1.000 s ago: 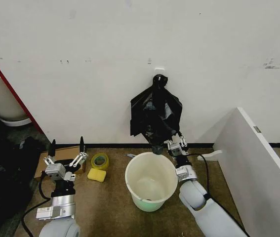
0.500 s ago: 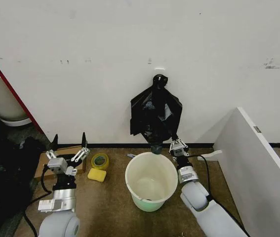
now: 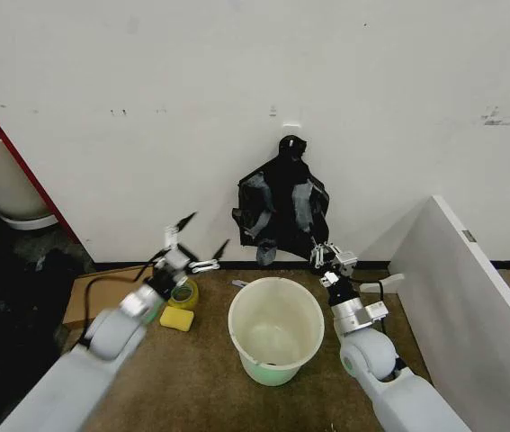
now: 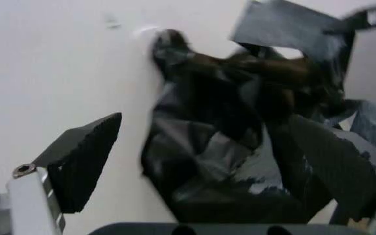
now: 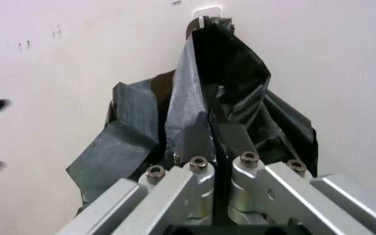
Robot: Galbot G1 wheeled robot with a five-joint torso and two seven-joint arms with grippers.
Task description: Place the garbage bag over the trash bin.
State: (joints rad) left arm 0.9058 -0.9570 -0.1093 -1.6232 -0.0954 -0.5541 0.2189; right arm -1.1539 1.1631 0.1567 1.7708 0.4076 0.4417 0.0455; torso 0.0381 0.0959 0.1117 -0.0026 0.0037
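Holding bag [image 3: 281,205] low edge with our right gripper [image 3: 328,258] (pinched tight); left gripper [image 3: 196,243] wide open, reaching. Bin [image 3: 275,331] bare; bag not on yet.

Quick count: one black garbage bag [image 3: 281,202] hanging on the wall, one cream trash bin [image 3: 275,330], one roll of yellow tape [image 3: 183,293], one yellow sponge [image 3: 176,319], one flat cardboard piece [image 3: 102,286], and two pincers, left pincer [image 3: 193,243] and right pincer [image 3: 330,256].
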